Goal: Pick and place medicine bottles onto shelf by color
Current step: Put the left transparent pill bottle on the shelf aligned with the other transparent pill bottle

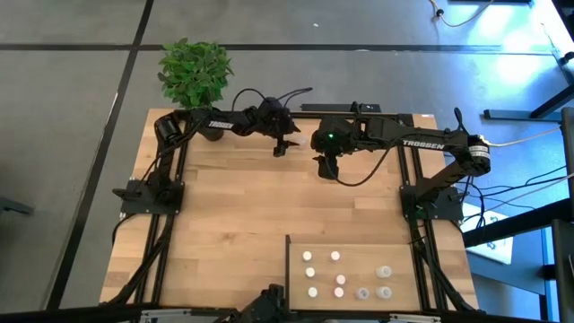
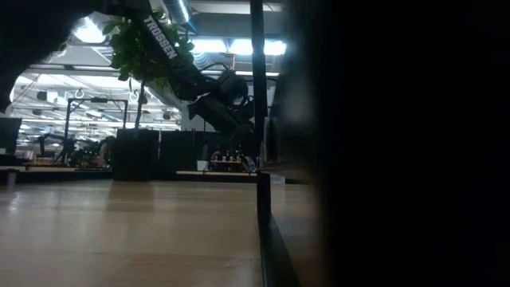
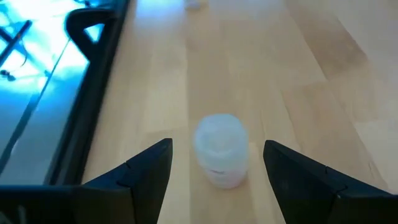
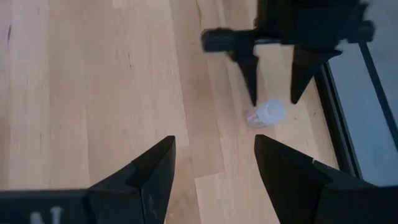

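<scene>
A small translucent grey medicine bottle [image 3: 221, 152] rests on the wooden tabletop near the far edge, also seen in the right wrist view [image 4: 266, 114]. My left gripper [image 3: 217, 144] is open. Its two fingers stand on either side of the bottle with a gap on each side, the tips just above it [image 4: 272, 99]. My right gripper [image 4: 214, 168] hangs open higher up, a little to the right of the left one [image 1: 327, 168], with nothing between its fingers. The shelf [image 1: 395, 256] lies at the near right and carries several bottles: white-capped [image 1: 309, 272], pinkish [image 1: 339, 280] and grey [image 1: 383, 271].
A potted plant [image 1: 193, 72] stands at the table's far left corner. A black frame rail [image 3: 93, 93] runs along the far edge close to the bottle. In the low view the shelf's black edge [image 2: 263, 215] rises in front, and the right half of that view is dark.
</scene>
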Motion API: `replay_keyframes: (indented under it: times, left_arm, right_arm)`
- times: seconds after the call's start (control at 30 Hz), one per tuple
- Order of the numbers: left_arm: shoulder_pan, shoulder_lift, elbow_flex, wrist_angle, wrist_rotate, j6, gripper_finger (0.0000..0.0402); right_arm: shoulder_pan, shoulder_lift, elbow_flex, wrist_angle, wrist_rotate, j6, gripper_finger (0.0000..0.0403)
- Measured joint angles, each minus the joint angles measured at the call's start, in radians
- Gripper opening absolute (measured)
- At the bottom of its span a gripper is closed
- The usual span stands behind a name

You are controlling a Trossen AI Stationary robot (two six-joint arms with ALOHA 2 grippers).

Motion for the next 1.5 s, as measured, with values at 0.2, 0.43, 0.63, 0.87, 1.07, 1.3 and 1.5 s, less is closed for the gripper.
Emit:
replay_keyframes:
  times: [0.2,0.43,0.63,0.87,1.07,1.3,1.5]
  left_arm:
    - [0.024,-0.061,0.000,-0.117,0.000,-0.058,0.0247]
    - [0.046,-0.220,0.000,-0.386,0.017,-0.045,0.0247]
    - [0.006,-0.399,0.000,-0.629,0.047,0.000,0.0247]
    - [-0.059,-0.636,-0.100,-0.691,-0.049,-0.080,0.0247]
    - [-0.113,-0.861,-0.310,-0.512,-0.138,-0.187,0.0247]
    - [-0.180,-0.951,-0.417,-0.421,-0.282,-0.214,0.0247]
    - [-0.203,-0.944,-0.427,-0.424,-0.306,-0.214,0.0247]
  right_arm:
    - [0.000,0.000,0.000,-0.003,0.000,-0.050,0.0222]
    - [0.005,0.000,0.000,-0.043,0.000,-0.035,0.0222]
    - [0.023,0.000,0.000,-0.066,-0.001,0.008,0.0222]
    - [0.052,0.000,0.000,-0.064,-0.001,0.011,0.0222]
    - [0.063,0.000,0.000,-0.046,-0.001,0.010,0.0222]
    - [0.063,0.000,0.000,0.002,-0.001,0.007,0.0222]
    - [0.063,0.000,0.000,0.030,-0.001,0.006,0.0222]
